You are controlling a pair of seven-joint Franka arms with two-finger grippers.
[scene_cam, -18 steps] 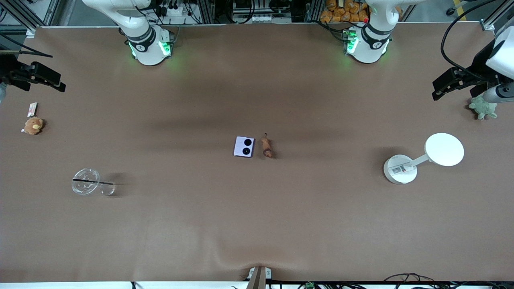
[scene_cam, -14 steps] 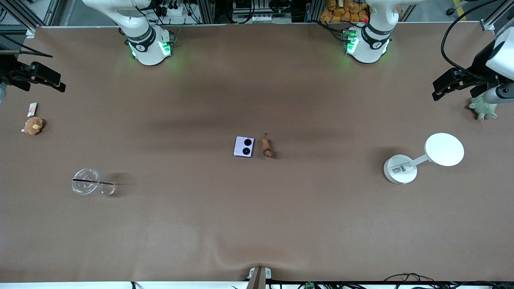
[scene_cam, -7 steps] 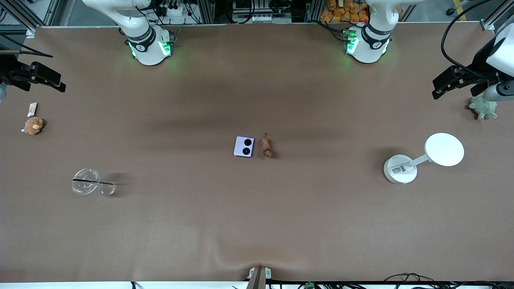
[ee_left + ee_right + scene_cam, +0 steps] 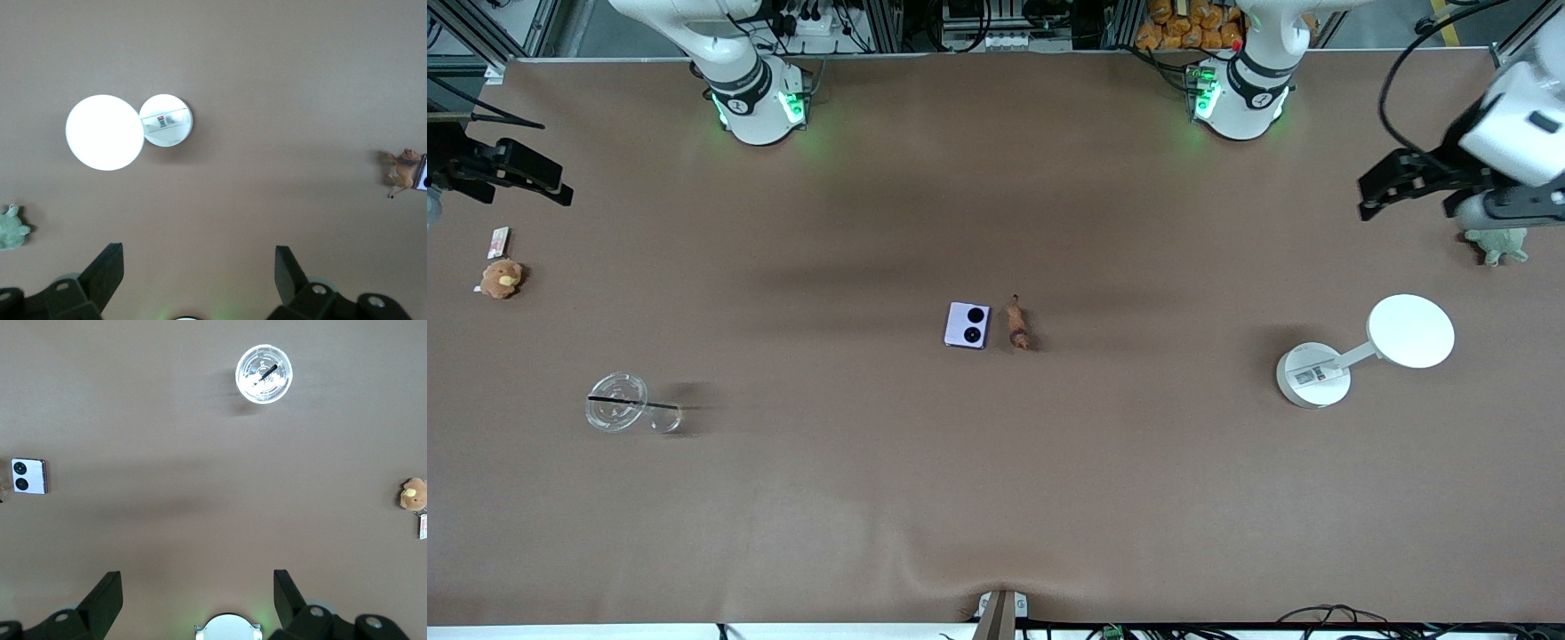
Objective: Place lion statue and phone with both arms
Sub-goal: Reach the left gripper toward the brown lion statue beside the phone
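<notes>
The pale lavender phone [image 4: 967, 325] lies flat at the table's middle, its two black lenses along one edge. The small brown-orange lion statue [image 4: 1016, 324] lies right beside it, toward the left arm's end. My left gripper [image 4: 1383, 189] is open and empty, up over the left arm's end of the table by the green turtle; its wrist view [image 4: 199, 263] shows the lion [image 4: 403, 170] and the phone's edge [image 4: 421, 180]. My right gripper [image 4: 529, 187] is open and empty over the right arm's end; its wrist view [image 4: 198, 587] shows the phone [image 4: 29, 476].
A white round-based stand with a disc [image 4: 1360, 354] and a green plush turtle [image 4: 1498, 242] sit toward the left arm's end. A clear lidded cup [image 4: 618, 403], a tan plush toy [image 4: 500, 278] and a small card [image 4: 499, 241] sit toward the right arm's end.
My left gripper has shifted a little toward the table's middle, away from the turtle. The right arm, phone and lion have not moved.
</notes>
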